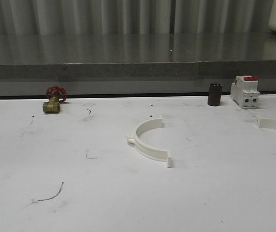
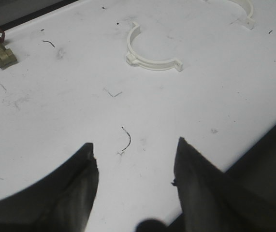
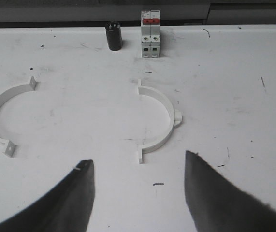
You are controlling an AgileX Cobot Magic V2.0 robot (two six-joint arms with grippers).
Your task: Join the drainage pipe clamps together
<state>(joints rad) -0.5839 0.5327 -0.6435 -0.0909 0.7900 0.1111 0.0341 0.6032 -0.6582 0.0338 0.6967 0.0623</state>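
We are finding no text, brand, number or sign that we can read. The white breaker with the red top (image 3: 150, 34), standing at about twelve o'clock from the nearer clamp half (image 3: 158, 121) in the right wrist view, is carrying some small dark marks on its face, but they are showing too blurred for us to make out. The dark cylinder (image 3: 113, 36) just beside it is showing no legible label either.
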